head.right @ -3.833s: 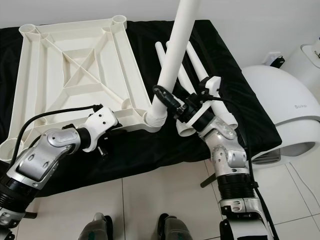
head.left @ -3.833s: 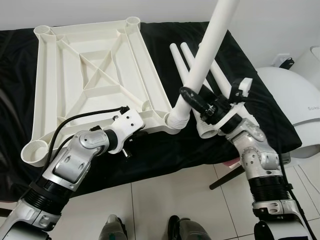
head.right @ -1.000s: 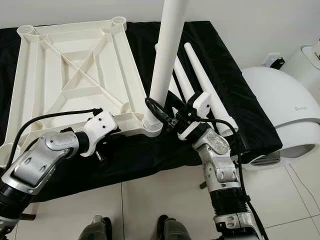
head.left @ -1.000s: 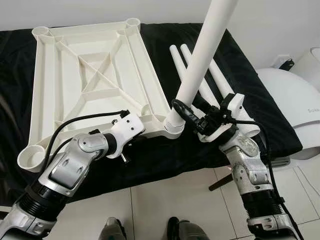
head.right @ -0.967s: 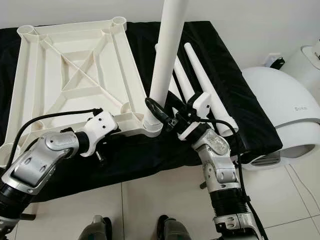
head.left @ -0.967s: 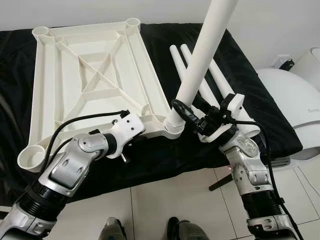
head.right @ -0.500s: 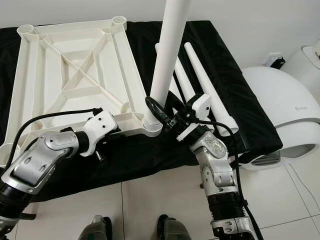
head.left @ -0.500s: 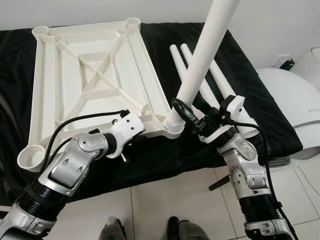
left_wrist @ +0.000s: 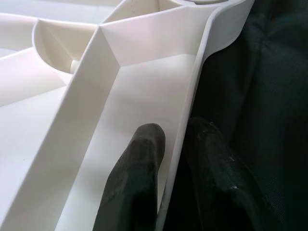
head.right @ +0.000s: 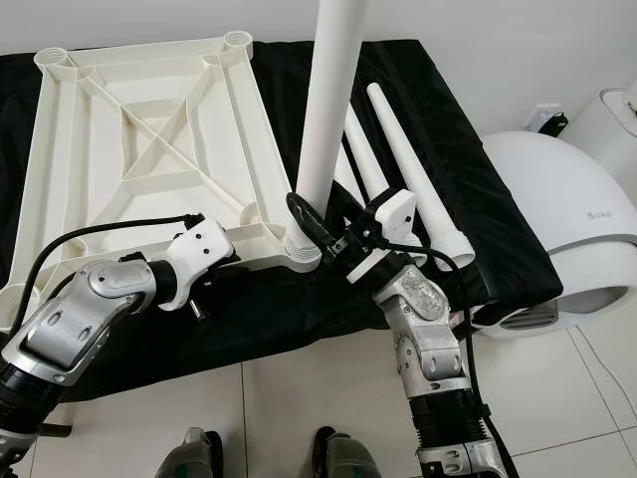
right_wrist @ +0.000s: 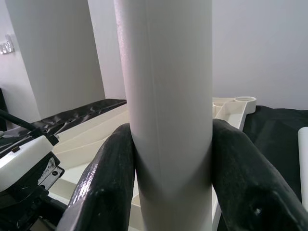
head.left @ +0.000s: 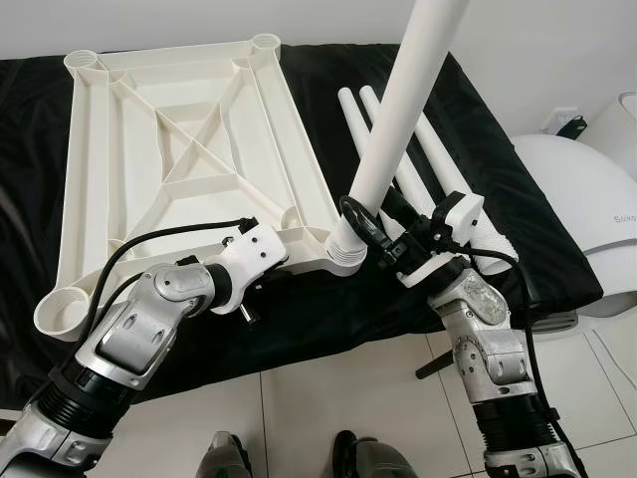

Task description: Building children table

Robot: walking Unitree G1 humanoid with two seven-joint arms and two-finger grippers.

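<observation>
The white plastic tabletop (head.left: 184, 164) lies upside down on a black cloth (head.left: 478, 149), its ribbed underside and crossed braces facing up, with round leg sockets at the corners. At the near corner on the robot's right side, 1 white table leg (head.left: 398, 110) stands almost upright, its threaded foot seated in the socket (head.left: 346, 251) and its upper end running out past the top of the head views. The right gripper (right_wrist: 168, 173) is clamped on this leg low down, just above the socket, 1 black finger pressed to each side of the tube, as the right wrist view shows. The left gripper (left_wrist: 174, 149) holds the tabletop's near edge beside that same corner: in the left wrist view, 1 finger (left_wrist: 137, 178) lies inside the rim against the white wall and the other lies outside on the cloth, so the rim is pinched between them. 3 more white legs (head.right: 408, 169) lie side by side on the cloth, just beyond the right gripper and partly behind the standing leg. Past the cloth's edge on the robot's right sits a rounded white appliance (head.right: 572, 214) on a pale tiled floor (head.left: 328, 398), and the robot's feet (head.left: 363, 458) show at the bottom of the head views.
</observation>
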